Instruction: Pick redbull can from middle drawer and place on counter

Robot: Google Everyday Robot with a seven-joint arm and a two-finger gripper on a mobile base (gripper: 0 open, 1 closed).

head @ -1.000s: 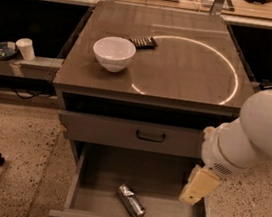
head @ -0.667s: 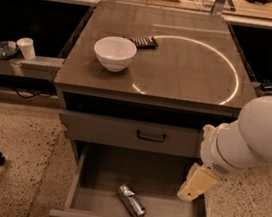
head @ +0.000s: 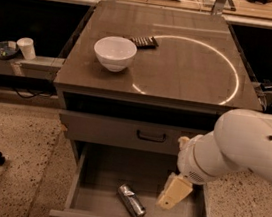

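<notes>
You are near the start of the job. The middle drawer point(head: 82, 173) is pulled out, so that part is done. The redbull can point(head: 131, 201) lies on its side on the drawer floor, close to the front edge and a bit slanted. Nothing holds it. The gripper point(head: 172, 194) hangs down inside the open drawer, just to the right of the can, and it does not touch the can. The claw is open. The counter point(head: 191, 73) on top has a white bowl point(head: 115, 52) and a dark flat thing point(head: 144, 41) on its left side, with lots of bare room on the right. What is left for you: move the claw over to the can, grab it, lift it out of the drawer, and set it down on the counter
</notes>
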